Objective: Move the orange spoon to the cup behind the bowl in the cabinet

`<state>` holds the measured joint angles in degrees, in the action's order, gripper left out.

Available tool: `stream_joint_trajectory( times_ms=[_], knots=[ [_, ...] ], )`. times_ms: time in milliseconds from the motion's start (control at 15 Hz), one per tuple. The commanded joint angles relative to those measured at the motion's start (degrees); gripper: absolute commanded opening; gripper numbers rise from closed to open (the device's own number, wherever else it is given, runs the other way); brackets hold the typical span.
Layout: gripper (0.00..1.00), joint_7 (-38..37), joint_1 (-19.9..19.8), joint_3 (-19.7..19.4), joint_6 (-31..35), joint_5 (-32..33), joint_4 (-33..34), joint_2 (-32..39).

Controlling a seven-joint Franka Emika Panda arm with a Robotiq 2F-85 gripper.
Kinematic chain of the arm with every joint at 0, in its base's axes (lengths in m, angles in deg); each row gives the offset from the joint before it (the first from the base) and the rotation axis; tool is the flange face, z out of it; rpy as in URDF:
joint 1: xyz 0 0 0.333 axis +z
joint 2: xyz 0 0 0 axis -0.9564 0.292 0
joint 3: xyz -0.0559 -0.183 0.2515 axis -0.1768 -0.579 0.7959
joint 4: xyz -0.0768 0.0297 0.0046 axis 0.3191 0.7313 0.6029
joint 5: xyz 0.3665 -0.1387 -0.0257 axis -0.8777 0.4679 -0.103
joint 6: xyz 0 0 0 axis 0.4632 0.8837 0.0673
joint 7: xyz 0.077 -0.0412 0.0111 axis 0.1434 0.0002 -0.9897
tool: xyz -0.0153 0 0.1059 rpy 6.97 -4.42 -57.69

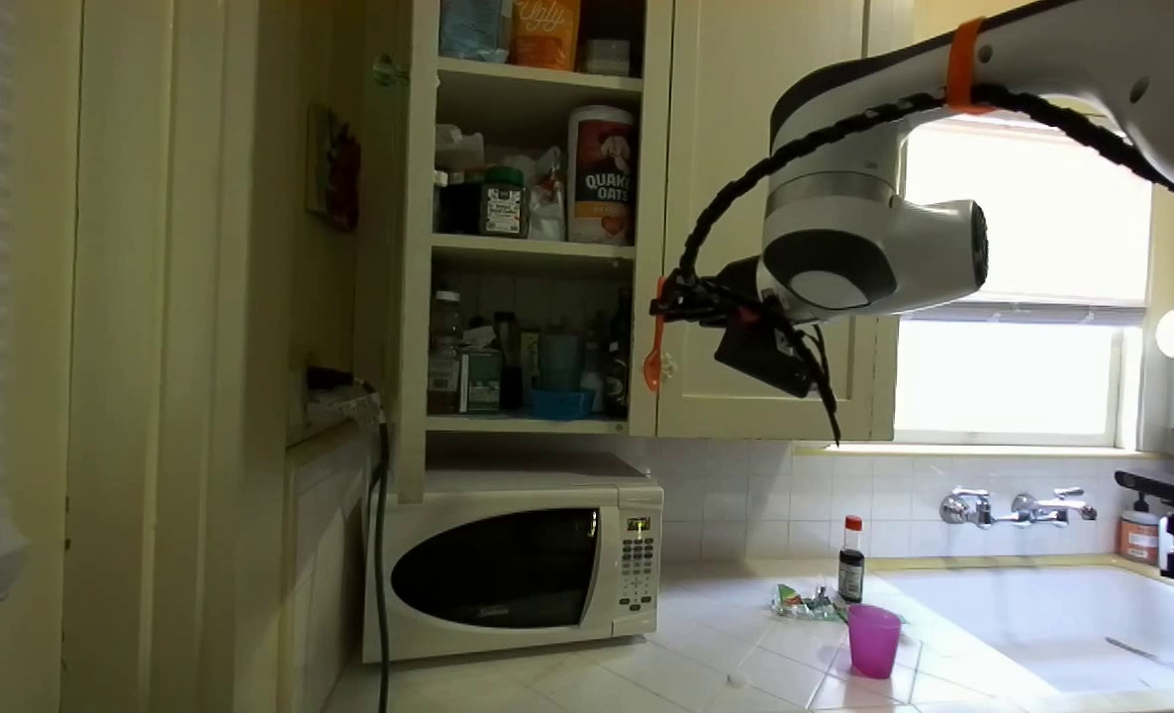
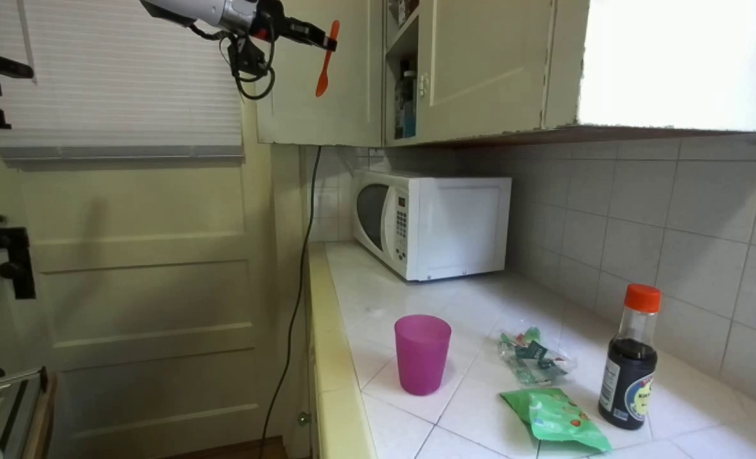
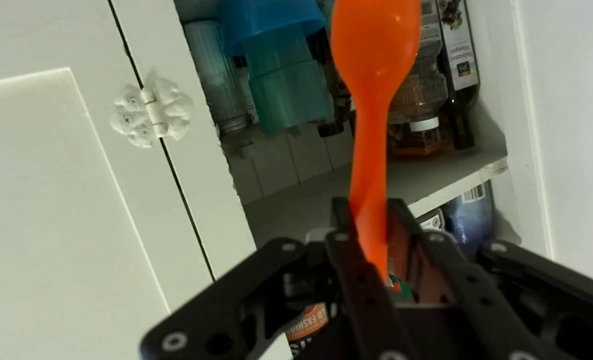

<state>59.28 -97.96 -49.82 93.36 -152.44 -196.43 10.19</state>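
Observation:
My gripper [image 1: 660, 299] is shut on the handle of the orange spoon [image 1: 653, 364], which hangs almost upright with its bowl end down. Both also show in an exterior view [image 2: 324, 73]. In the wrist view, which stands upside down, the spoon [image 3: 374, 60] rises between the fingertips [image 3: 369, 210]. A teal cup [image 1: 559, 358] stands on the lowest cabinet shelf, behind a blue bowl [image 1: 561, 403]. The wrist view also shows the teal cup [image 3: 289, 85] and blue bowl [image 3: 269, 17]. The gripper is outside the cabinet, apart from both. The cup's inside is hidden.
The open cabinet has a frame post [image 1: 650, 198], a shelf edge [image 1: 533, 246] above the cup, and bottles and boxes [image 1: 483, 381] beside it. A microwave [image 1: 513, 564] stands below. A pink cup [image 2: 422, 354], a sauce bottle [image 2: 630, 370] and wrappers [image 2: 553, 417] are on the counter.

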Motion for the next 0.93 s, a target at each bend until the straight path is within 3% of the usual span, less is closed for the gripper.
stream_joint_trajectory(
  times_ms=[0,467,667,867],
  knots=[
    [0.06,0.13,-0.16,0.0,0.0,-0.02,0.0,0.12],
    [0.06,10.68,-29.98,15.94,-1.12,-13.94,21.23,-3.04],
    [0.06,17.69,-42.38,22.08,-6.12,-21.74,27.73,-6.4],
    [0.06,27.36,-54.33,27.17,-13.31,-34.45,31.19,-11.63]
  ],
)
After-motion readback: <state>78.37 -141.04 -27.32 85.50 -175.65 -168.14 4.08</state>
